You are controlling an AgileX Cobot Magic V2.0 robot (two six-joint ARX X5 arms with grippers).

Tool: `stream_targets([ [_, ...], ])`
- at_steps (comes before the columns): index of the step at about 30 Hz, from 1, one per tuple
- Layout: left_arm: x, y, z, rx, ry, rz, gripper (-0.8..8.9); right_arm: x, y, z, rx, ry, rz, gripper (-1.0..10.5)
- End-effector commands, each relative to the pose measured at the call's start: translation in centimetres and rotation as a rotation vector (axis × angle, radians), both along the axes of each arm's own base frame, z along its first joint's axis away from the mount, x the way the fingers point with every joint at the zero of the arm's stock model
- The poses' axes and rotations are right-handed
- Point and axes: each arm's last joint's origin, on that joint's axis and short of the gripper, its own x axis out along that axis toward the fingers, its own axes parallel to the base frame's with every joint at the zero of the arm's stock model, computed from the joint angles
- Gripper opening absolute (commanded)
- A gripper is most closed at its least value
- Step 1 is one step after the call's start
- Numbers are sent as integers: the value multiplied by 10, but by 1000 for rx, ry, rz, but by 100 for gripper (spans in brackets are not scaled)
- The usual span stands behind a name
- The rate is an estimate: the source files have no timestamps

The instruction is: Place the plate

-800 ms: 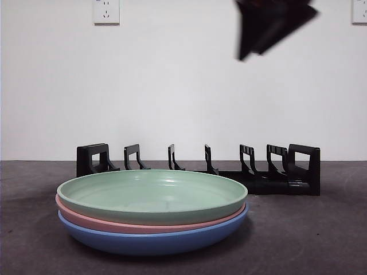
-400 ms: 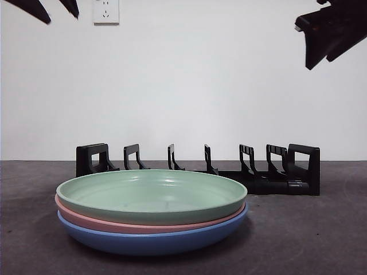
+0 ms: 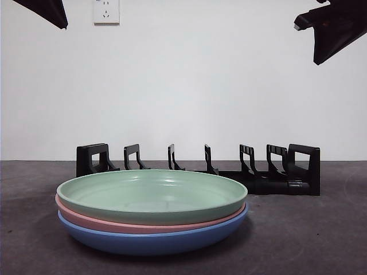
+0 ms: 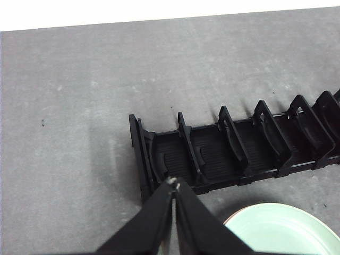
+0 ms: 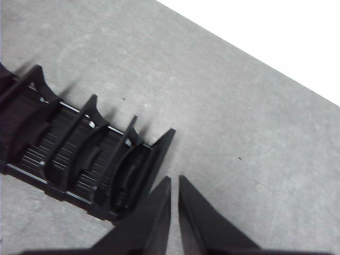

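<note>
A green plate (image 3: 152,195) lies on top of a pink plate (image 3: 143,224) and a blue plate (image 3: 155,240), stacked at the front of the table. A black slotted plate rack (image 3: 198,169) stands empty behind the stack. My left gripper (image 4: 173,184) is shut and empty, high above the rack's (image 4: 234,151) left end, with the green plate's rim (image 4: 281,228) below it. It is only a black tip in the front view (image 3: 57,20). My right gripper (image 5: 174,179) is shut and empty, high above the rack's (image 5: 79,151) right end; the front view shows it at the top right (image 3: 324,48).
The dark grey table (image 3: 321,240) runs back to a white wall with a socket (image 3: 106,11). The rack sits close behind the plate stack.
The right gripper has moved from the upper middle of the front view up to its top right corner. The left gripper's tip has come into view at the top left corner. Plates and rack are unmoved.
</note>
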Motion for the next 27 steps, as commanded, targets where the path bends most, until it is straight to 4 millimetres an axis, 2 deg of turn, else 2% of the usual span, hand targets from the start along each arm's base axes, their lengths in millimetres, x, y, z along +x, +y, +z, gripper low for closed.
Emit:
stream_targets([
  [1,0,-1,6,-3,-25,-8,7,2,2,4,6,-18,0,22],
  [3,-3,3,8,95,-73,-23,7,2,2,4,6,-19,0,22],
  [5,-9,13,-4,77,-174,2,7,2,2,4,6,-19,0,22],
  [8,-36,41,-63,107,-392,3,7,2,2,4,6,-19,0,22],
  [12,-87,81,-144,73,-477,197,7,2,2,4,7,-20,0,22],
  [14,-98,88,-165,64,-477,250,7,2,2,4,7,-20,0,22],
  [17,-107,93,-186,57,-452,291,7,2,2,4,7,-20,0,22],
  [21,-108,94,-202,45,-440,295,7,3,2,4,7,-20,0,22],
  [27,-108,93,-206,-6,-402,289,7,3,2,5,10,-28,0,22],
])
